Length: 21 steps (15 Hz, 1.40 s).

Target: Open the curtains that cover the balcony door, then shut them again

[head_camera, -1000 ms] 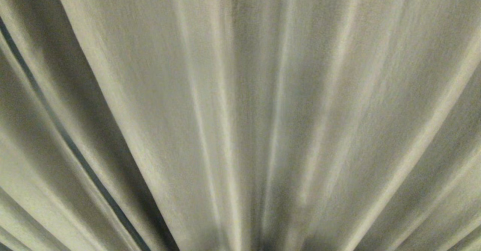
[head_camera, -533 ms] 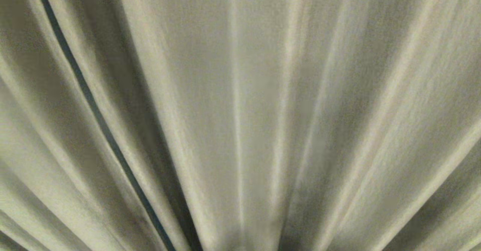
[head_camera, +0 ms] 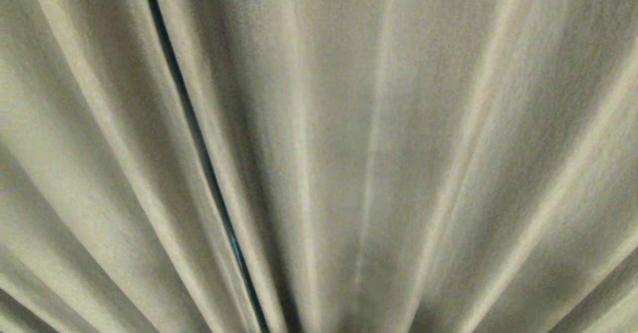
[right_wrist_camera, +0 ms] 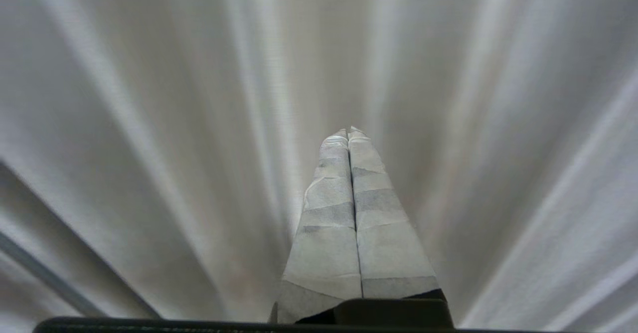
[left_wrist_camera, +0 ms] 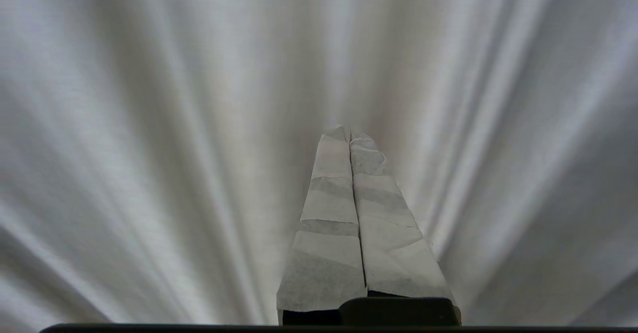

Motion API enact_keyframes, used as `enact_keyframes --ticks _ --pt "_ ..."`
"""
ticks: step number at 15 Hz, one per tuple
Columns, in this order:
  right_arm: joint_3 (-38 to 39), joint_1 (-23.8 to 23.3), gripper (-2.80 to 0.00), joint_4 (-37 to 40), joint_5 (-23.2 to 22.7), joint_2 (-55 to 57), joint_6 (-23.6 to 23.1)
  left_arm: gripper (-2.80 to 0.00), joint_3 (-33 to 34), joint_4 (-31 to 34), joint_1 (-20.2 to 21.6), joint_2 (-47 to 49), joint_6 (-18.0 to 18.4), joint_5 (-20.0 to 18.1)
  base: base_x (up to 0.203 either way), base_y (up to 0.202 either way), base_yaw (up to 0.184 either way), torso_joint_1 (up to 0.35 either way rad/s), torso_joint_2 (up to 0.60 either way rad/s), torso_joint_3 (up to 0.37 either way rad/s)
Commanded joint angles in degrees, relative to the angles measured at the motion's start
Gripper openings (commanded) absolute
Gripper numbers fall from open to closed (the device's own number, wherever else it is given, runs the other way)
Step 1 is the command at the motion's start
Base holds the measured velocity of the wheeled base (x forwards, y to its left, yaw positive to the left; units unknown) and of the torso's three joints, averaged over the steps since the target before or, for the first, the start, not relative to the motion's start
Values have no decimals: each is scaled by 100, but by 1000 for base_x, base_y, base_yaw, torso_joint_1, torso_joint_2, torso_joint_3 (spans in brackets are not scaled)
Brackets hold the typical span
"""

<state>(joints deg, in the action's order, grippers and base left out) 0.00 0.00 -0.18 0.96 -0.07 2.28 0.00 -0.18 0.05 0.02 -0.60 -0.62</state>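
Observation:
The curtains [head_camera: 379,148] fill the head view as thick beige pleated cloth, hanging shut. A thin dark slit [head_camera: 199,143] runs between two panels, left of centre. The balcony door is hidden behind the cloth. Neither arm shows in the head view. My left gripper [left_wrist_camera: 350,134] is shut with nothing in it, its taped fingers pressed together and pointing at the curtains [left_wrist_camera: 149,123]. My right gripper [right_wrist_camera: 348,132] is also shut and empty before the curtains [right_wrist_camera: 149,123], with a dark fold line [right_wrist_camera: 45,273] off to one side. Whether either tip touches the cloth cannot be told.
Cloth folds are all that shows in the three views; no floor, wall or furniture is visible.
The whole head picture has shifted to the right, carrying the dark slit from the far left towards the centre, so the camera has moved. The arms have also moved, staying at the same height.

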Motion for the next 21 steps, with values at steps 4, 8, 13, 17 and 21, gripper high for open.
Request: enact_keyframes --ticks 4,8,13,17,21 --pt "0 0 -280 -8 0 7 1 -280 0 1 4 -2 7 1 0 193 0 2 4 2" --pt "0 0 -280 1 0 7 1 -280 0 9 4 -2 16 1 0 143 1 2 2 2" --pt "0 0 -280 1 0 7 1 -280 0 9 4 -2 16 1 0 0 0 0 0 0" --pt "0 0 -280 1 0 7 1 -280 0 9 4 -2 16 1 0 0 0 0 0 0" --pt "0 0 -280 1 0 7 -8 -280 0 9 4 -2 16 1 0 0 0 0 0 0"
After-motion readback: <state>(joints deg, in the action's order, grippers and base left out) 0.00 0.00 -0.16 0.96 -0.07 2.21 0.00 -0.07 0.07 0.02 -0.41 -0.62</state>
